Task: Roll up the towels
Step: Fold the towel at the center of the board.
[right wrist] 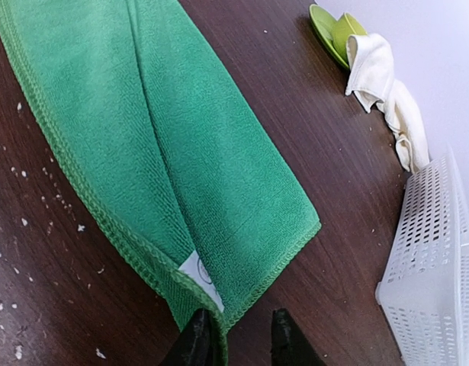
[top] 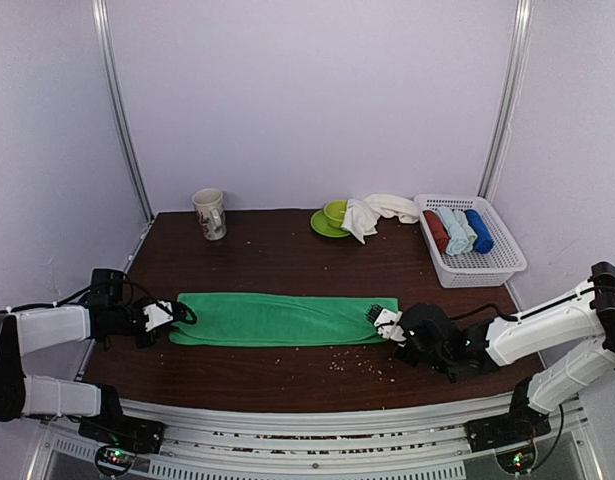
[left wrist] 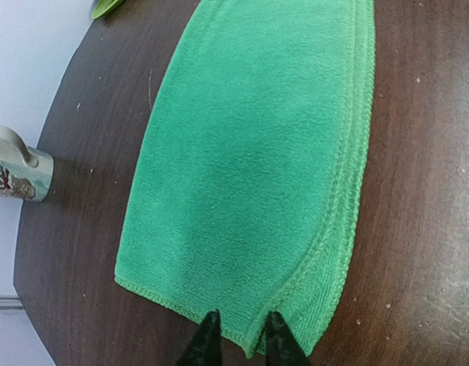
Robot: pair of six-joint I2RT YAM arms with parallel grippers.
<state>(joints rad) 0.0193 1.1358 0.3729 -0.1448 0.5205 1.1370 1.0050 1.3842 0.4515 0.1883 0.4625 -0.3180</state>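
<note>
Green towel (top: pixel 287 318) is laid as a folded strip across the desk (top: pixel 277 250), left hand (top: pixel 173 314) and right hand (top: pixel 379 318) narrowly parted at its ends, nothing clamped; layers could be splayed if only one is pinched.

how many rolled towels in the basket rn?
4, side by side in the white basket: red roll left, two pale rolls middle, dark blue roll right. More could hide underneath.

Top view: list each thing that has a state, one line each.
green towel, folded into a long strip, flat, unrolled.
cream towel, crumpled, draped over the green bowl.
mug, upright.
green bowl, upright.
basket, upright, holding four rolled towels.
left gripper, slightly open at the strip's end.
right gripper, slightly open at the other end.
</note>
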